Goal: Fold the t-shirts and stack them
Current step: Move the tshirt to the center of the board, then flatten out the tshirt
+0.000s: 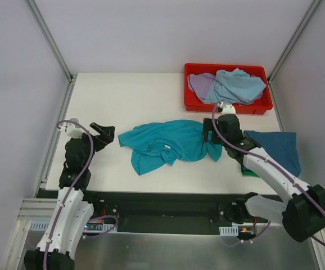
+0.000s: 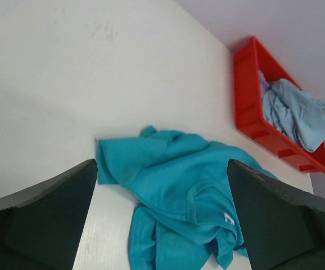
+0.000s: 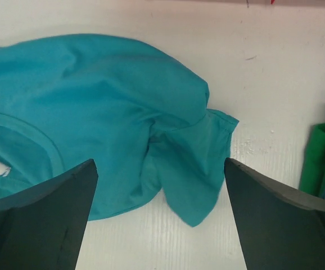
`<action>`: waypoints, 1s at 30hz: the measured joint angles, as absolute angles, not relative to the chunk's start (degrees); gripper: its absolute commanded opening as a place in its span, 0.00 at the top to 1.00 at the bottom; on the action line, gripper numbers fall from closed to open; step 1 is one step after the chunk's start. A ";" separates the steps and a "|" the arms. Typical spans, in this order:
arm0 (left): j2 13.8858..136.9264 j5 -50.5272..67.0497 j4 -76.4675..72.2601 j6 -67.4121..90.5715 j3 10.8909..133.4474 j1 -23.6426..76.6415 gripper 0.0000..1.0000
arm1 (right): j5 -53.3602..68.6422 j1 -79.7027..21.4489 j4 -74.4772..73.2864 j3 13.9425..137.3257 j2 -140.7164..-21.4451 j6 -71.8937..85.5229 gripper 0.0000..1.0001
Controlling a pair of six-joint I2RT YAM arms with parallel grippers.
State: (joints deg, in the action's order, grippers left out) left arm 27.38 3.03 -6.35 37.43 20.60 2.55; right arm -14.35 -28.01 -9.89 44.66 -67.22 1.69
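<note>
The right claw [image 3: 161, 222] hangs wide open and empty above the right end of the crumpled teal t-shirt [image 1: 165, 145] at mid-counter [image 1: 129, 95]. The left claw [image 1: 103, 133], equally open and empty, faces the shirt's left end. Flattening looks to be the step in hand, so next each claw should pinch an edge and pull outward.

teal t-shirt [image 1: 168, 145]: crumpled mid-table, pretty bunched up
right gripper [image 1: 209, 135]: over the teal shirt's right edge
left gripper [image 1: 103, 133]: just off its left end, not touching
red bin [image 1: 230, 108]: back right, light blue shirt [image 1: 235, 85] and lavender shirt [image 1: 199, 83] heaped inside
dark blue shirt [image 1: 278, 147]: folded, far right, on a green shirt [image 1: 249, 171]
</note>
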 measured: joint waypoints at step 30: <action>86.28 16.75 -4.95 43.33 38.61 4.29 0.44 | -14.81 -32.38 -7.03 26.13 -54.81 21.54 0.04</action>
State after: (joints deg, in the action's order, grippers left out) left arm 86.28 16.75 -4.95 43.33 38.61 4.29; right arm -14.81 -32.38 -7.03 26.13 -54.81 21.54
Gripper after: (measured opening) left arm 0.647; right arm 0.963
